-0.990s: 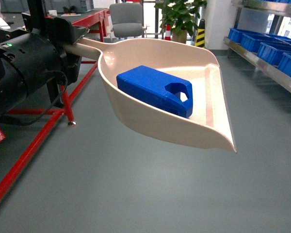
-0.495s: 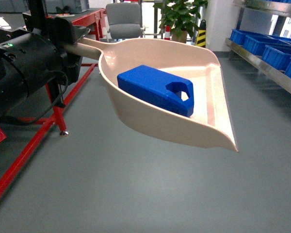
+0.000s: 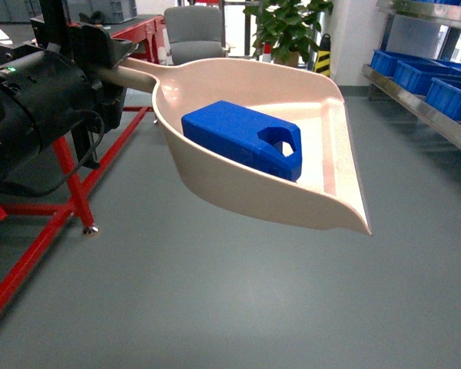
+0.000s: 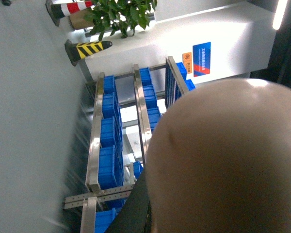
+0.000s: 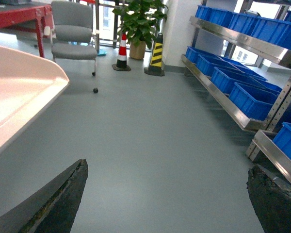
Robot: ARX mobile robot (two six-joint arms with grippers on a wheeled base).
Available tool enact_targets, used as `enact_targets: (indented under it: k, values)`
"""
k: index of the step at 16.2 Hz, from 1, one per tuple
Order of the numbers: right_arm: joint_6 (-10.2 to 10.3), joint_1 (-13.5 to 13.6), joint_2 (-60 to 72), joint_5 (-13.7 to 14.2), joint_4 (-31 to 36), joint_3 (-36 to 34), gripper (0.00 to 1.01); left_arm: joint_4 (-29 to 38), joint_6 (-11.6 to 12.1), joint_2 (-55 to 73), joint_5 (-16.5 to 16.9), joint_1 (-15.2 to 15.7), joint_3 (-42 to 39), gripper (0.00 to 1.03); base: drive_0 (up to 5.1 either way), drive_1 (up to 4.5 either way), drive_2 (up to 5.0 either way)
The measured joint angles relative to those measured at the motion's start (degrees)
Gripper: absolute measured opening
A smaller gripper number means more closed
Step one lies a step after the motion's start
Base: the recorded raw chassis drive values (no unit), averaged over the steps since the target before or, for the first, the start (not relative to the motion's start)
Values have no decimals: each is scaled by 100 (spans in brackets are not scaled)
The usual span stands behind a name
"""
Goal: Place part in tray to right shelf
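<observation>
While left end effector (image 3: 111, 65) clamped tray (image 3: 215, 173) handle, part (image 3: 238, 138) lay inside tray, above floor; right shelf (image 3: 426, 92) well apart; right end effector (image 5: 167, 199) fingers apart, empty.

The part (image 3: 242, 138) was seen to be bright blue. The tray (image 3: 292, 196) was coloured cream, with a pale pink tint along its flat lip. The floor (image 3: 215, 307) was grey. The shelf (image 5: 223, 97) was made of shiny silver metal, and blue crates (image 5: 254, 99) were kept on it. A table frame (image 3: 69, 184) was painted red. A chair (image 5: 73, 29) was coloured grey. A post (image 5: 156, 54) was striped yellow and black, and a cone (image 5: 121, 51) was striped red and white. Green leaves were seen on a plant (image 5: 140, 19).
</observation>
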Motion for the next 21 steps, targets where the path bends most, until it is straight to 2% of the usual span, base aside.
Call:
enact_targets:
  k: [21]
  values:
    - [0, -2, 0, 0, -11, -2, 98, -26, -4, 0, 17, 0, 0, 14, 5, 433, -422]
